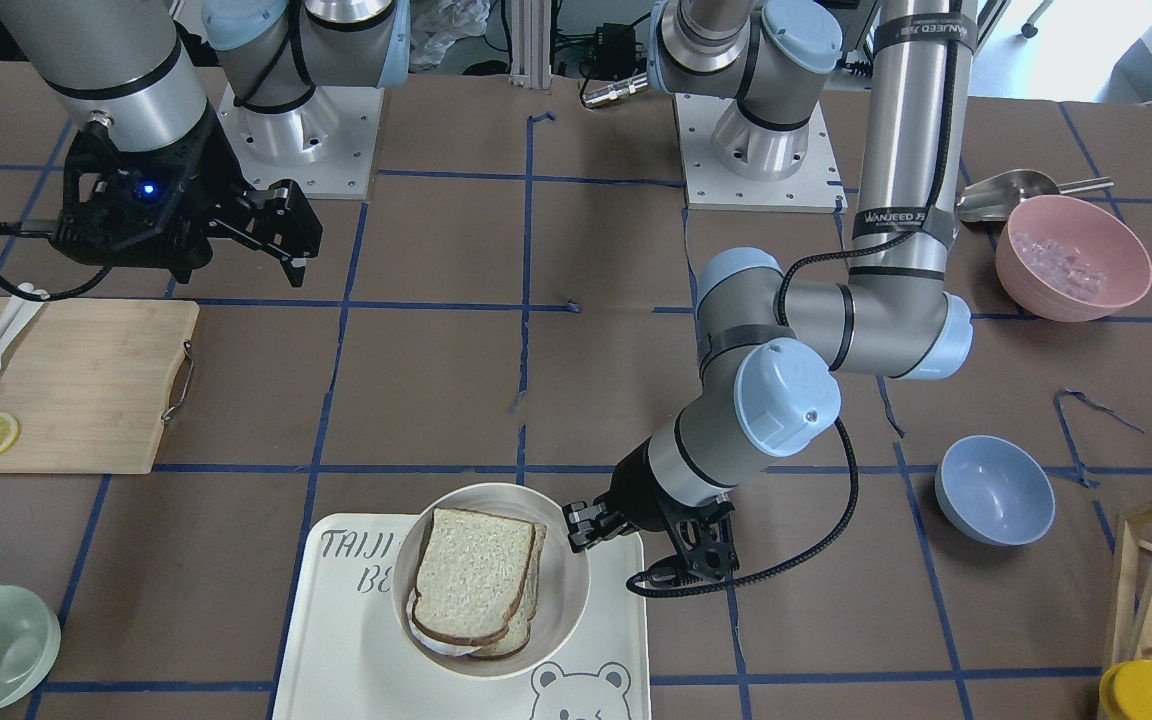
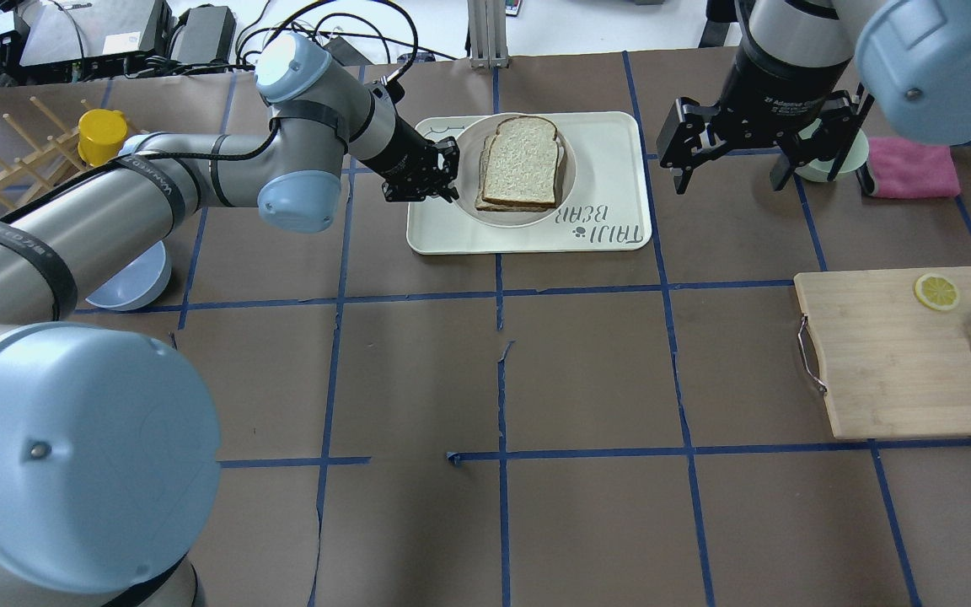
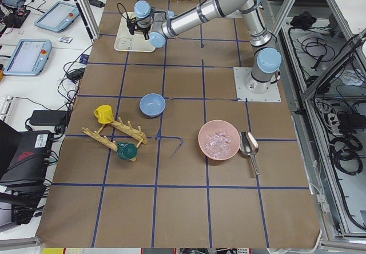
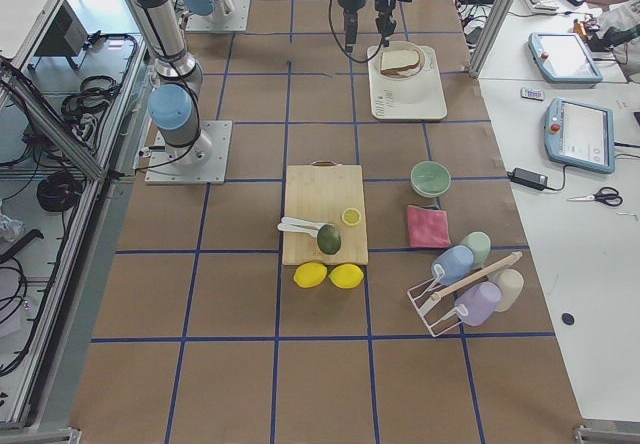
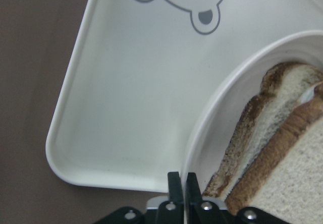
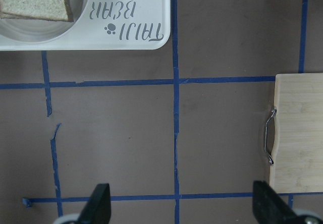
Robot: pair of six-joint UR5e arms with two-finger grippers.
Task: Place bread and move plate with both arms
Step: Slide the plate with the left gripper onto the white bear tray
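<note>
Over the brown paper-covered table (image 2: 587, 379) with its blue tape grid, we find the dark-crusted slice of pale wheat bread (image 2: 524, 160) lying on a second slice in the round cream-white plate (image 1: 568, 600). The plate is held above the rectangular white bear-print tray (image 1: 336, 640), far centre. The left gripper (image 5: 181, 183) pinches the plate's left rim, jaws nearly together. The right gripper (image 2: 728, 164) hangs right of the tray, jaws spread, empty. We judge a one-sided lift risky: the plate could tip, the stack slide, or the rim slip free.
</note>
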